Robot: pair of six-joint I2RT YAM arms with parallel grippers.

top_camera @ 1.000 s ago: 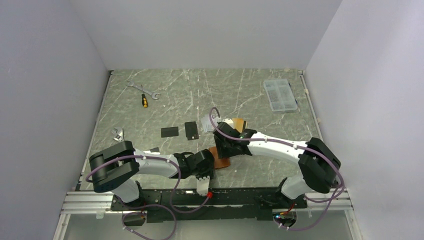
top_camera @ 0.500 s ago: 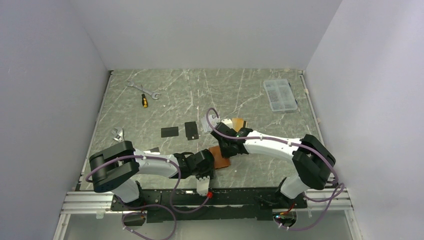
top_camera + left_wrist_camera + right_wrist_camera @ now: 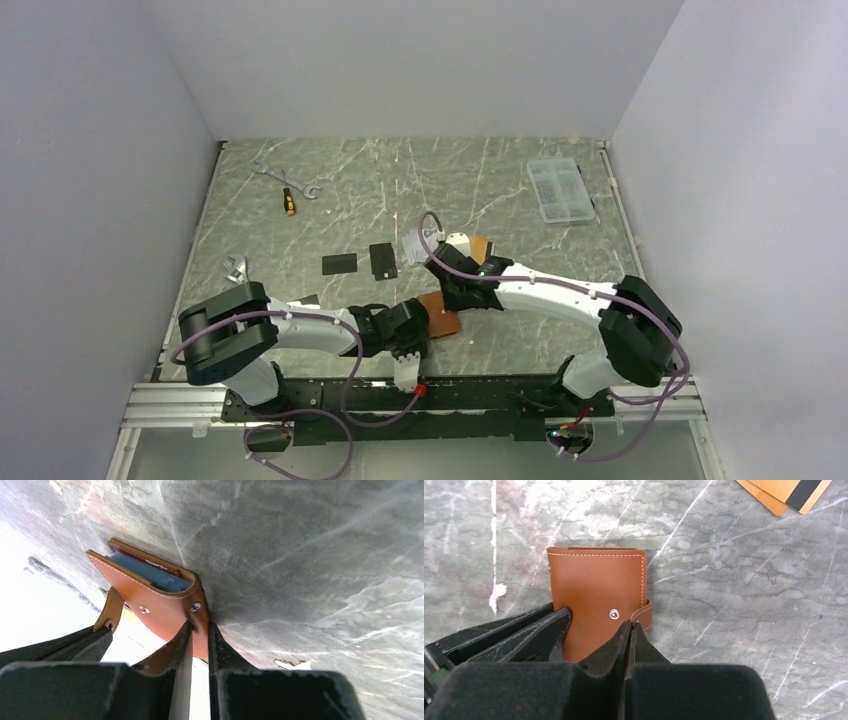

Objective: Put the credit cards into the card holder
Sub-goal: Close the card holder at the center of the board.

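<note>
The tan leather card holder [image 3: 443,320] [image 3: 596,587] sits near the table's front, between both grippers. My left gripper [image 3: 199,630] [image 3: 424,322] is shut on its folded edge, and the blue-grey inside [image 3: 150,574] shows at its open top. My right gripper [image 3: 630,625] [image 3: 455,297] is shut, its fingertips meeting on the end of the loose snap tab [image 3: 646,614]. Two black credit cards [image 3: 339,263] [image 3: 383,260] lie left of the holder. An orange card with a dark stripe [image 3: 478,246] [image 3: 796,491] lies just beyond it.
A wrench [image 3: 285,177] and a yellow-handled screwdriver [image 3: 288,200] lie at the back left. A clear compartment box [image 3: 559,190] stands at the back right. A small metal tool [image 3: 236,268] rests near the left edge.
My right gripper has shut from half open onto the holder's tab. The left gripper has kept its hold, and the holder has barely shifted.
</note>
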